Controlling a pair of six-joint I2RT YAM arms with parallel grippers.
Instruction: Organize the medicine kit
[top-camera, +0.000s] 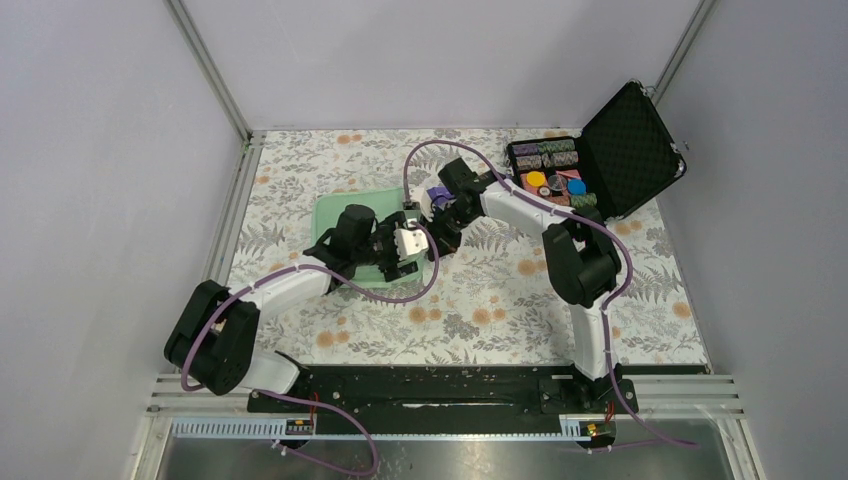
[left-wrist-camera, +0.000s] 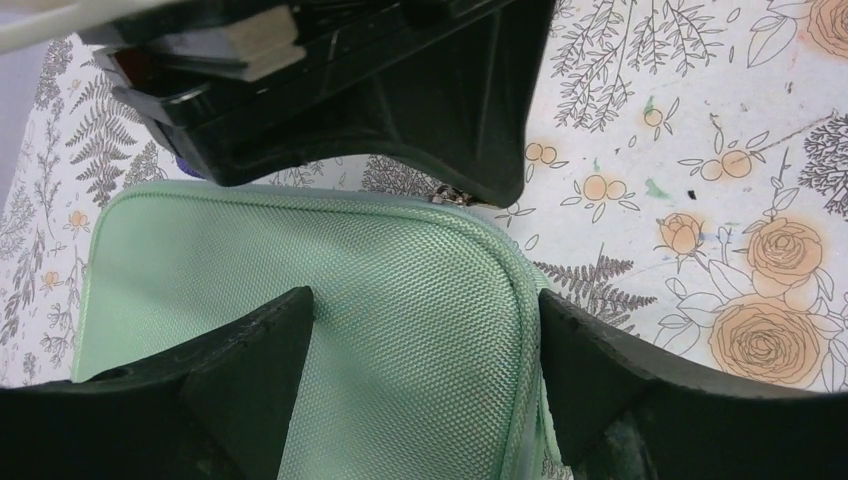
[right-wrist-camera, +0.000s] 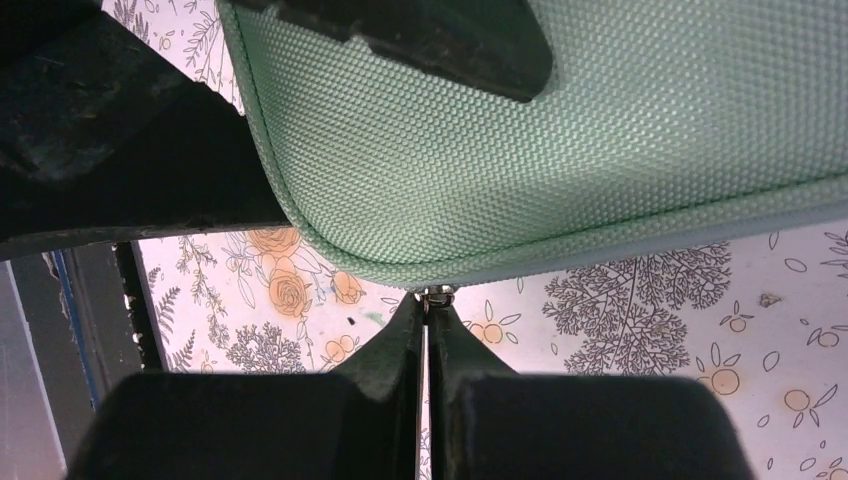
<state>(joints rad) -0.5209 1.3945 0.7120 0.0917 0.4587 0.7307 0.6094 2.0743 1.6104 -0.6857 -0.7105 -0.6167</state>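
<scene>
On the flowered counter (top-camera: 480, 310), a little left of the centre of the top view, lies the mint-green medicine kit (top-camera: 335, 215), closed and flat. The left pincer (left-wrist-camera: 422, 310) is over its lower right corner with the 2 fingers (left-wrist-camera: 250, 370) spread wide: 1 finger is over the woven lid, the other is just beside the edge of the kit. Beyond this corner, the right pincer (right-wrist-camera: 425, 320) comes from the other side. Its fingers are pressed together and they pinch the small metal zipper pull (right-wrist-camera: 437, 292) at the rounded corner. Further away, in the upper right of the top view, a black case (top-camera: 625, 150) stands open with colourful pieces (top-camera: 550, 178) inside.
</scene>
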